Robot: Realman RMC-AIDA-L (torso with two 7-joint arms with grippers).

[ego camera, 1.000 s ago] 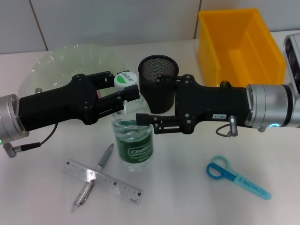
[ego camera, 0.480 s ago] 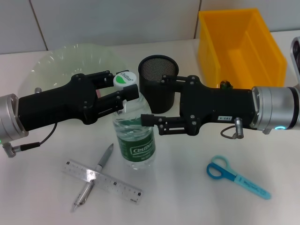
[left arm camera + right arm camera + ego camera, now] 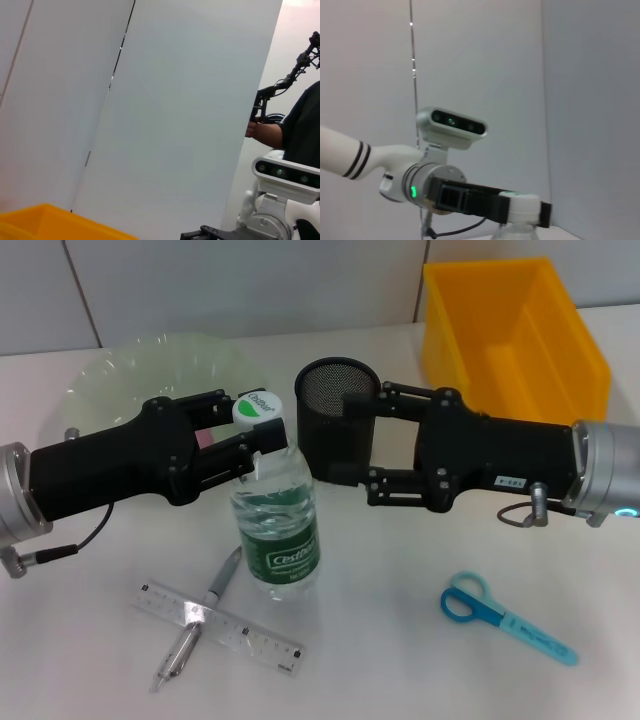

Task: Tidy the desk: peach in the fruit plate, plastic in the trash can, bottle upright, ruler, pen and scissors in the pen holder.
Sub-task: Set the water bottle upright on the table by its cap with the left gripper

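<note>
A clear bottle (image 3: 278, 530) with a green label stands upright on the desk. My left gripper (image 3: 258, 430) is shut on its white-and-green cap (image 3: 258, 407), which also shows in the right wrist view, cap (image 3: 520, 204). My right gripper (image 3: 360, 440) is open, off the bottle, with its fingers by the black mesh pen holder (image 3: 335, 410). The ruler (image 3: 225, 625) lies near the front with the pen (image 3: 205, 605) across it. Blue scissors (image 3: 505, 618) lie at the front right. The green glass fruit plate (image 3: 130, 370) sits back left. The peach is partly in view in the plate; plastic is out of view.
A yellow bin (image 3: 515, 335) stands at the back right, its corner also in the left wrist view as bin (image 3: 50, 220). Both forearms stretch across the middle of the desk. A white wall lies behind.
My right gripper drew back to the right, beside the pen holder. The bottle stayed upright, still held at the cap by my left gripper.
</note>
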